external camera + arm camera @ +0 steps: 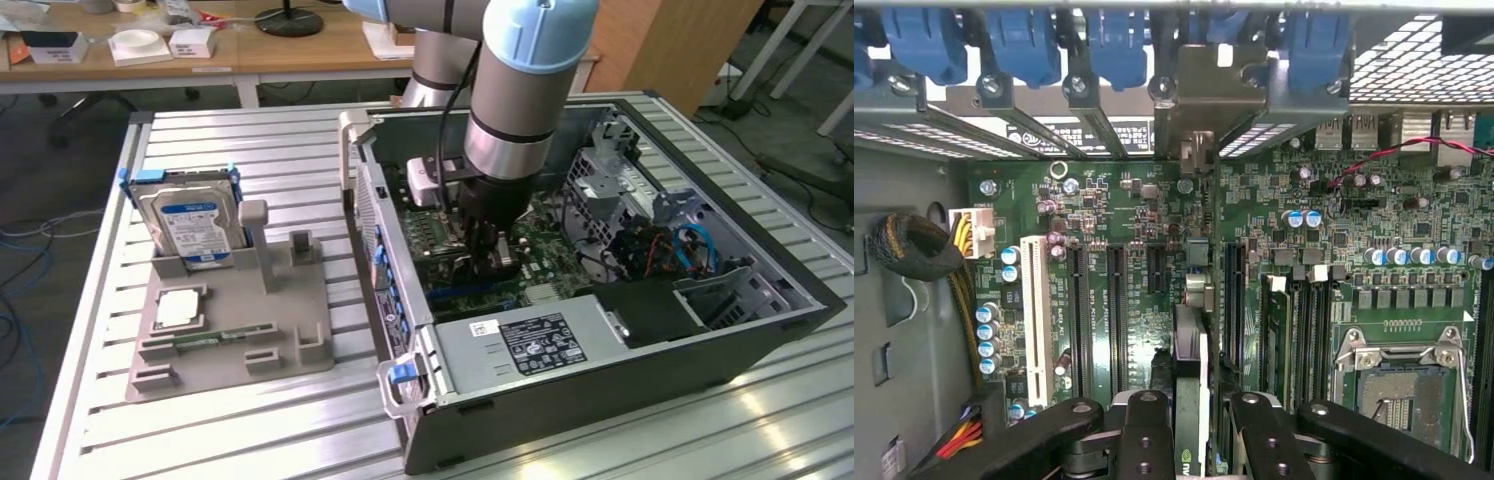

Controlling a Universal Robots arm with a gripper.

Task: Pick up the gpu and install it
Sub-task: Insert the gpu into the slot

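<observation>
The tool (490, 262) is down inside the open computer case (747, 345). In the wrist view its two black fingers (1144, 435) are part way closed on the gpu (1190, 400), one on each side. The gpu stands on its edge between them, right over the green board (1124, 260) and in line with the long black slots. Its metal end reaches the back wall of the case by the blue clips (1119, 45). The tool hides most of the gpu, so its fan is hard to make out.

Also in the case, near the tool, is a silver power box (534, 345). Well away from the tool, a grey tray (234, 330) on the desk (240, 150) holds a hard drive (196, 225) standing up.
</observation>
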